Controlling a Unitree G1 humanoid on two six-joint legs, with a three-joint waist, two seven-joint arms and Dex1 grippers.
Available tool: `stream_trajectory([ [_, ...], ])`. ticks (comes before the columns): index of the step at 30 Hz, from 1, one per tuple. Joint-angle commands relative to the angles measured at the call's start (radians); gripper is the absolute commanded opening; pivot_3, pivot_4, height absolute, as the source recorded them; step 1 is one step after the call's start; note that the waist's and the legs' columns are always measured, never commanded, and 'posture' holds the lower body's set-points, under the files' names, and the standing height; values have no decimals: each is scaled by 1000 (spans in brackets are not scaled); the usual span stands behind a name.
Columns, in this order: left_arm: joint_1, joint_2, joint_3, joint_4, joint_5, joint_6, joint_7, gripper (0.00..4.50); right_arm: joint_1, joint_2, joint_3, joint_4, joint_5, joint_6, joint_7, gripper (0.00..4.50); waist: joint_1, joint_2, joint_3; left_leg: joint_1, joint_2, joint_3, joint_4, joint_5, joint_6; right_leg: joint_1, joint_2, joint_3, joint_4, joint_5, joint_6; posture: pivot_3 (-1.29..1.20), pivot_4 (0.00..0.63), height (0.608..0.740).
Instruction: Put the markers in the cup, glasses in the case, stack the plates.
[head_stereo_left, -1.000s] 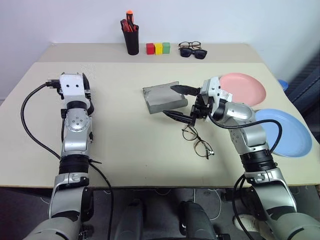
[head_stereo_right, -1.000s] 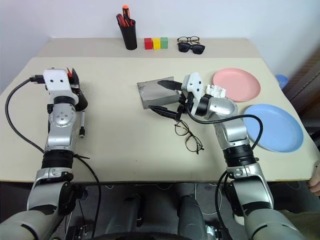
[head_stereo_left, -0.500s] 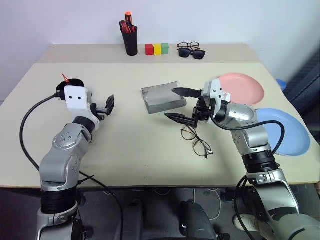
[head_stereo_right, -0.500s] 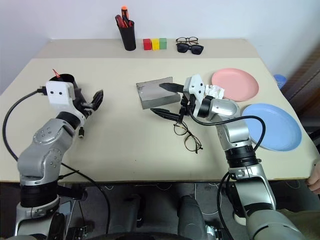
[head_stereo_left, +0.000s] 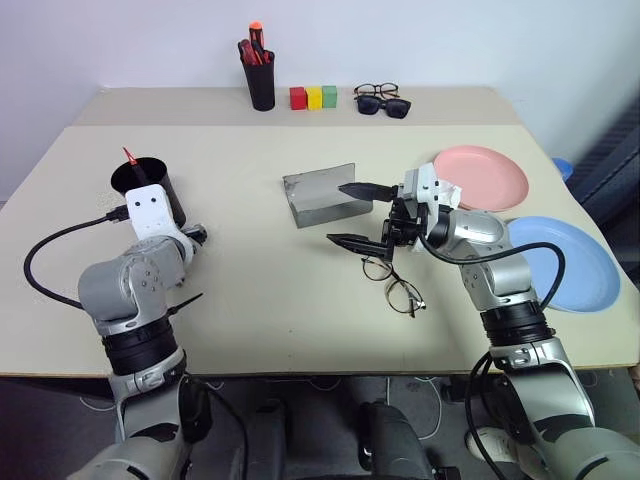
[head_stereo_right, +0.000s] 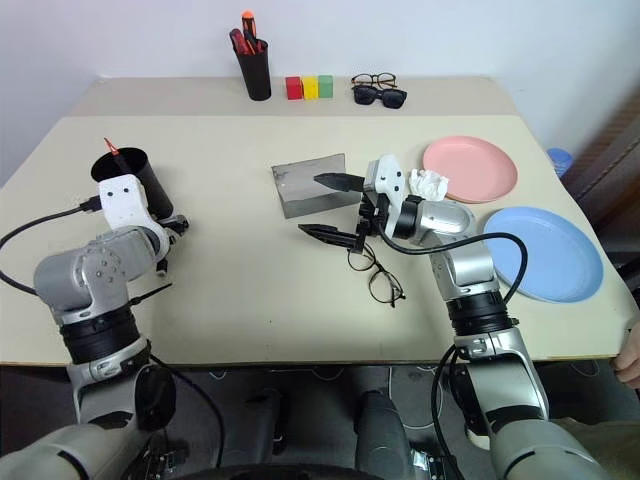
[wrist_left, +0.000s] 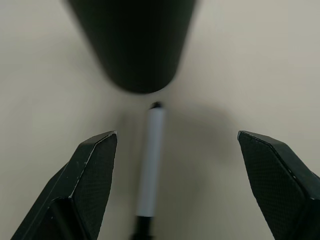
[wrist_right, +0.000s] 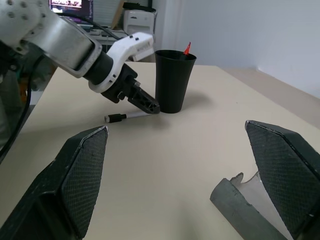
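Head views, left side: my left gripper (head_stereo_right: 168, 232) sits low by the cup (head_stereo_left: 148, 188), jaws apart, gripping nothing. One red marker tip (head_stereo_left: 129, 156) pokes out of the cup, so I judge that one as in.
Head views, middle: my right gripper (head_stereo_left: 352, 214) hovers over the surface (head_stereo_left: 250, 280), pointing left, jaws wide and empty. The case (head_stereo_left: 322, 195) lies open just behind it; the glasses (head_stereo_left: 393, 283) lie on the surface just in front of it, not in the case.
Head views, right side: the pink plate (head_stereo_left: 490, 177) and blue plate (head_stereo_left: 570, 262) lie side by side, unstacked.
Left wrist view: a white marker (wrist_left: 150, 159) lies flat between my spread jaws, its tip near the cup's base.
Right wrist view: same marker (wrist_right: 127, 116) on the surface beside the cup, left gripper just by it.
Progress: I'd say early; this marker, the glasses and the plates are all left.
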Motion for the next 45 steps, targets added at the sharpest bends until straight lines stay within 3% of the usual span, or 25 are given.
stream_trajectory([
  [1, -38, 22, 35, 73, 51, 31, 9, 3412, -6, -7, -19, -31, 4, -14, -6, 4500, 0, 0, 0, 0, 0, 0, 0, 0, 0, 0, 0, 0, 0, 0, 0, 0, 150, 740],
  [4, -55, 35, 47, 171, 72, 23, -7, 2182, 3, -12, -22, -45, 6, -7, -14, 4500, 1, 0, 0, 0, 0, 0, 0, 0, 0, 0, 0, 0, 0, 0, 0, 0, 150, 740],
  [8, -61, 52, 21, 251, 85, -20, -38, 215, 11, -20, -24, -56, 7, -3, -23, 4500, 0, 1, -1, 1, 0, 0, 0, 0, 0, 0, 0, 0, 0, 0, 0, 0, 150, 740],
  [9, -59, 56, 11, 260, 85, -37, -51, 37, 12, -23, -26, -59, 7, -2, -25, 4500, 0, 3, -2, 1, 0, 0, 0, 0, 0, 0, 0, 0, 0, 0, 0, 0, 150, 740],
  [12, -40, 64, -18, 216, 56, -29, -119, 37, 17, -30, -29, -65, 7, 0, -32, 4500, -1, 4, -2, 2, 0, 0, -1, 0, -1, 0, 0, 0, 1, 0, 0, 0, 150, 740],
  [14, 27, 92, -102, 72, 6, -32, -223, 37, 20, -32, -31, -69, 7, 0, -36, 4500, -2, 3, -2, 2, 0, 0, -1, 0, -1, 0, 0, 0, 1, 0, 0, 0, 150, 740],
  [18, 237, 215, -308, -395, -168, -126, -525, 37, 23, -32, -33, -71, 10, 1, -43, 4500, 1, 1, -1, 0, 0, 2, -3, 0, -2, -1, 0, 3, -3, 2, -3, 0, 150, 740],
  [21, 307, 284, -403, -531, -174, -295, -642, 37, 17, -25, -32, -71, 18, 8, -46, 4500, 6, 0, 0, -1, 0, 3, -6, 0, -3, -3, -1, 4, -4, 0, -6, 0, 150, 740],
  [23, 293, 266, -442, -478, -77, -490, -612, 37, 11, -20, -35, -76, 28, 18, -49, 4500, 5, 1, 0, 0, 0, 3, -6, 1, -3, -3, -1, 4, -4, 0, -8, 0, 150, 740],
  [27, 187, 140, -420, -176, 167, -1056, -388, 37, -17, 2, -52, -78, 52, 35, -66, 4500, 4, 0, 0, 0, 0, 2, -5, 1, -3, -3, 0, 4, -6, 0, -8, 0, 150, 740],
  [31, 88, 149, -388, 92, 321, -1364, -241, 37, -41, 19, -60, -69, 62, 37, -82, 4500, 3, 0, 0, 0, 0, 3, -5, 1, -2, -3, 1, 5, -5, 2, -9, 0, 150, 740],
  [35, 6, 183, -350, 305, 448, -1499, -64, 37, -51, 33, -58, -57, 56, 29, -90, 4500, 5, 0, 0, 0, 0, 3, -9, 1, -2, -4, 1, 5, -5, 3, -4, 0, 150, 740],
  [45, -18, 242, -333, 578, 572, -1646, 108, 37, -50, 40, -59, -44, 45, 15, -97, 4500, 4, 0, 0, 1, 0, 3, -9, 3, -4, -4, 1, 5, -3, 3, -3, 0, 150, 740],
])
